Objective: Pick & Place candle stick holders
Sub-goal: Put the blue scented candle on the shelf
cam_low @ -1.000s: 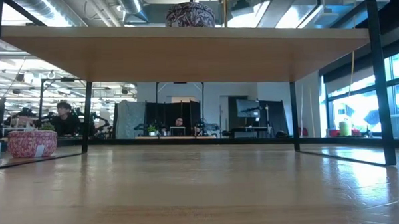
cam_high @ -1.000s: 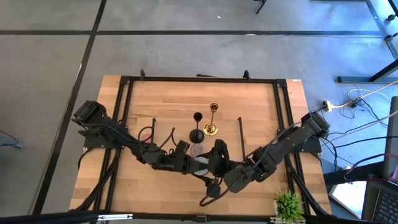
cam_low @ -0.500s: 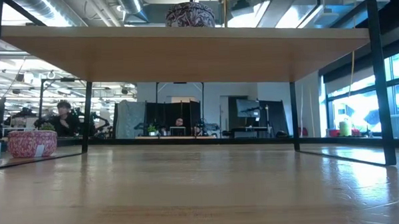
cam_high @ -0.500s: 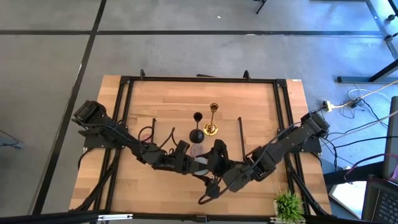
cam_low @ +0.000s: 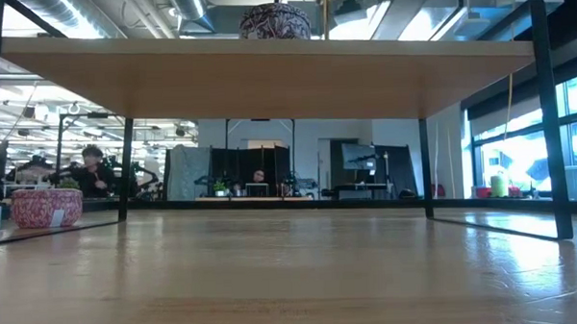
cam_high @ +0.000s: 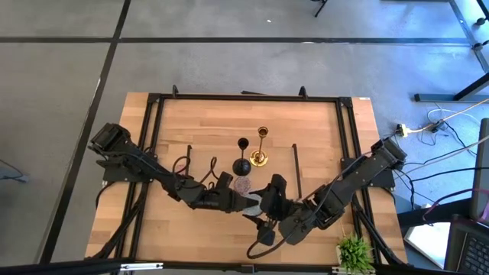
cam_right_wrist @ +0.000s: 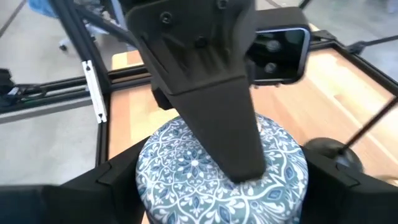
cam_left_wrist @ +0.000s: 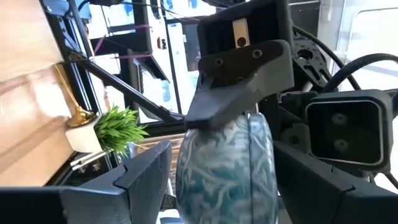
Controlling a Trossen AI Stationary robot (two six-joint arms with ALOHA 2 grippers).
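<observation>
A pale blue patterned round holder [cam_right_wrist: 205,177] hangs between both grippers over the table's near middle; it also shows in the left wrist view [cam_left_wrist: 224,174]. My right gripper [cam_high: 269,200] is shut on it, and my left gripper is letting go. A black stem [cam_high: 241,155] and a gold stem [cam_high: 261,147] stand on their round feet on the wooden board [cam_high: 221,130], with a mauve round [cam_high: 243,185] beside them. The gold stem [cam_left_wrist: 67,93] shows near the plant in the left wrist view. A pink round [cam_low: 46,206] sits on the table in the low view. My left gripper has loosened, the holder still between its two fingers, one finger [cam_right_wrist: 205,81] lying across the patterned flat face [cam_right_wrist: 180,162]; the other finger is hidden behind the holder. The holder is lifted clear of the table. My right gripper pinches the holder's round side wall [cam_right_wrist: 149,186] between its two fingers, which stand on either side of it. One finger [cam_left_wrist: 236,93] comes down onto the wall's edge [cam_left_wrist: 208,134]. The fingers slant down from the table's near right.
The board's black end rails [cam_high: 295,164] stand on both sides of the stems. A small green plant [cam_high: 355,252] sits at the near right corner. The black table frame [cam_high: 244,97] runs along the edges. People sit in the room beyond [cam_low: 91,164].
My right arm has shifted a little toward the table's right and near edge, its gripper staying at the pale blue holder beside my left gripper. The stems and the mauve round have stayed where they were.
</observation>
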